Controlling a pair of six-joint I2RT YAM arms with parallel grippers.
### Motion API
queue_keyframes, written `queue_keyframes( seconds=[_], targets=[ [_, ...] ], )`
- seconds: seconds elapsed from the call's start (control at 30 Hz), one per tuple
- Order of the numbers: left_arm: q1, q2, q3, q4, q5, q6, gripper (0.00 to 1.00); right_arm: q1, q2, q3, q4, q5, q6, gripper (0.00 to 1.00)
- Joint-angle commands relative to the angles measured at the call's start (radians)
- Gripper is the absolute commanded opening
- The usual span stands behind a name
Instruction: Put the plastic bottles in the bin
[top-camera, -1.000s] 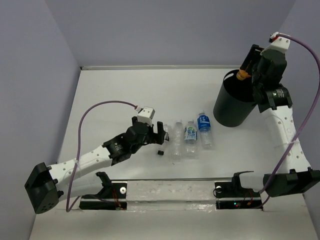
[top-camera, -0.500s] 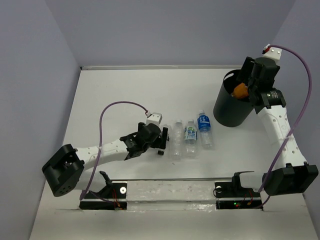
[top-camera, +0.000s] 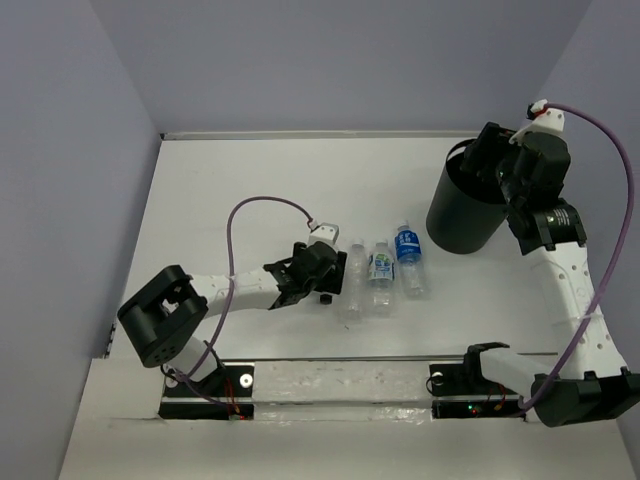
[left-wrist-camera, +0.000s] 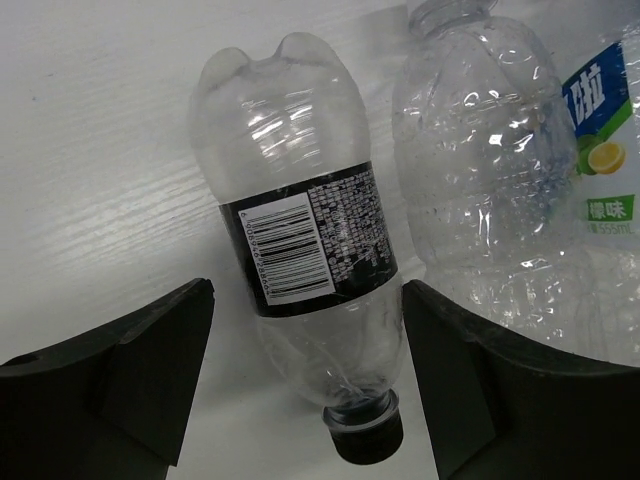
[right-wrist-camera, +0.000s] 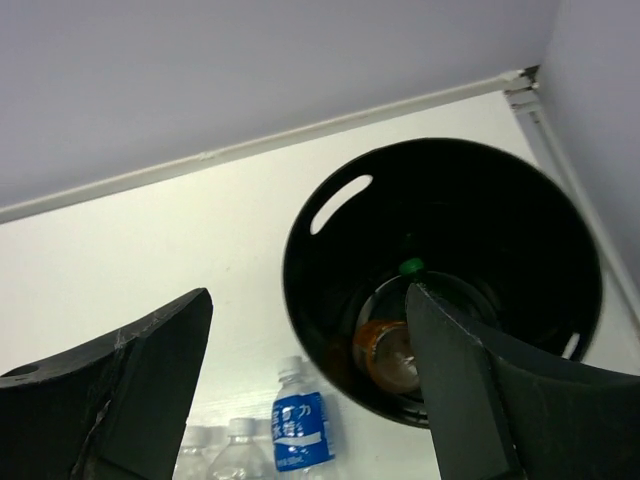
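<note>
Several plastic bottles lie side by side mid-table. My left gripper (top-camera: 328, 272) (left-wrist-camera: 305, 300) straddles the leftmost one, a clear bottle with a black label (left-wrist-camera: 305, 240) and black cap (left-wrist-camera: 366, 438). Its right finger (left-wrist-camera: 450, 360) is at the bottle's shoulder, while the left finger (left-wrist-camera: 170, 350) stands apart from it, so the gripper is open. Beside it lie a clear bottle (top-camera: 353, 282), a green-blue labelled one (top-camera: 380, 270) and a blue-labelled one (top-camera: 408, 255) (right-wrist-camera: 298, 425). My right gripper (top-camera: 488, 160) (right-wrist-camera: 308, 295) hangs open and empty over the black bin (top-camera: 462, 215) (right-wrist-camera: 330, 330). An orange bottle (right-wrist-camera: 385, 352) and a green cap (right-wrist-camera: 411, 266) lie inside.
The walls of the enclosure close in the table at the back and on both sides. A clear rail with black brackets (top-camera: 340, 385) runs along the near edge. A purple cable (top-camera: 265, 203) loops above the left arm.
My left arm reached right over the black-capped bottle and its jaws narrowed round it. My right gripper opened over the bin and the orange bottle dropped inside.
</note>
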Motion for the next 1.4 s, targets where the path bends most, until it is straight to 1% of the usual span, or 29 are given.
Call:
queue_keyframes(
  seconds=[0.0,0.1,0.17,0.2,0.23,0.27,0.3,0.33,0.37,0.4,0.47,0.53,0.63,0.7,0.73,0.8,0.83,0.93,1.03,1.1,1.17,1.23,1.3,1.33,1.37],
  targets=[
    [-0.002,0.047,0.049,0.028,-0.056,-0.004,0.84,0.072,-0.026,-0.019,0.027,-0.120,0.029,0.84],
    [-0.001,0.069,0.053,0.030,-0.075,-0.009,0.79,0.120,-0.031,-0.043,0.045,-0.140,0.030,0.84],
    [-0.002,0.077,0.055,0.028,-0.088,-0.012,0.73,0.171,-0.026,-0.049,0.045,-0.136,0.023,0.84],
    [-0.001,0.075,0.052,0.027,-0.096,-0.015,0.66,0.188,-0.025,-0.049,0.044,-0.143,0.020,0.84],
    [-0.001,0.068,0.050,0.027,-0.102,-0.016,0.63,0.226,-0.020,-0.048,0.045,-0.159,0.015,0.84],
    [-0.002,0.063,0.043,0.027,-0.116,-0.018,0.54,0.247,-0.015,-0.046,0.044,-0.170,0.015,0.85],
    [-0.002,0.054,0.040,0.023,-0.127,-0.019,0.50,0.272,-0.014,-0.046,0.044,-0.182,0.013,0.85],
    [-0.002,0.045,0.037,0.020,-0.137,-0.021,0.49,0.300,-0.011,-0.048,0.044,-0.182,0.013,0.85],
    [-0.002,0.017,0.034,0.010,-0.151,-0.023,0.49,0.351,-0.003,-0.049,0.044,-0.186,0.015,0.86],
    [-0.001,-0.001,0.027,0.002,-0.174,-0.023,0.48,0.375,0.000,-0.057,0.045,-0.186,0.021,0.86],
    [-0.002,-0.069,0.017,-0.018,-0.200,-0.024,0.46,0.439,0.018,-0.068,0.052,-0.241,0.045,0.88],
    [-0.002,-0.124,0.001,-0.035,-0.243,-0.029,0.46,0.474,0.031,-0.094,0.091,-0.271,0.087,0.89],
    [-0.001,-0.286,-0.029,-0.030,-0.254,-0.007,0.46,0.542,0.063,-0.125,0.176,-0.304,0.154,0.93],
    [-0.002,-0.357,-0.068,-0.006,-0.230,0.022,0.46,0.585,0.099,-0.135,0.241,-0.323,0.191,0.96],
    [-0.004,-0.432,-0.084,0.011,-0.217,0.037,0.46,0.599,0.113,-0.143,0.263,-0.346,0.217,0.96],
    [-0.007,-0.500,-0.138,0.063,-0.182,0.082,0.46,0.632,0.142,-0.148,0.297,-0.350,0.239,0.99],
    [-0.009,-0.559,-0.155,0.083,-0.138,0.094,0.47,0.654,0.173,-0.148,0.321,-0.360,0.251,0.99],
    [-0.013,-0.642,-0.207,0.149,-0.049,0.125,0.47,0.679,0.233,-0.137,0.352,-0.388,0.277,1.00],
    [-0.021,-0.669,-0.226,0.204,0.036,0.149,0.47,0.706,0.276,-0.137,0.378,-0.396,0.292,1.00],
    [-0.027,-0.657,-0.209,0.201,0.074,0.160,0.47,0.717,0.293,-0.135,0.394,-0.406,0.297,1.00],
    [-0.041,-0.649,-0.198,0.203,0.083,0.163,0.48,0.717,0.308,-0.134,0.398,-0.423,0.311,1.00],
    [-0.071,-0.656,-0.186,0.207,0.062,0.166,0.48,0.717,0.319,-0.148,0.409,-0.426,0.323,1.00],
    [-0.078,-0.667,-0.178,0.211,0.057,0.163,0.49,0.717,0.317,-0.164,0.423,-0.422,0.332,0.99],
    [-0.081,-0.676,-0.177,0.212,0.057,0.163,0.49,0.717,0.316,-0.174,0.423,-0.420,0.338,0.97],
    [-0.079,-0.680,-0.171,0.211,0.044,0.162,0.50,0.717,0.313,-0.175,0.424,-0.417,0.342,0.90]
  ],
)
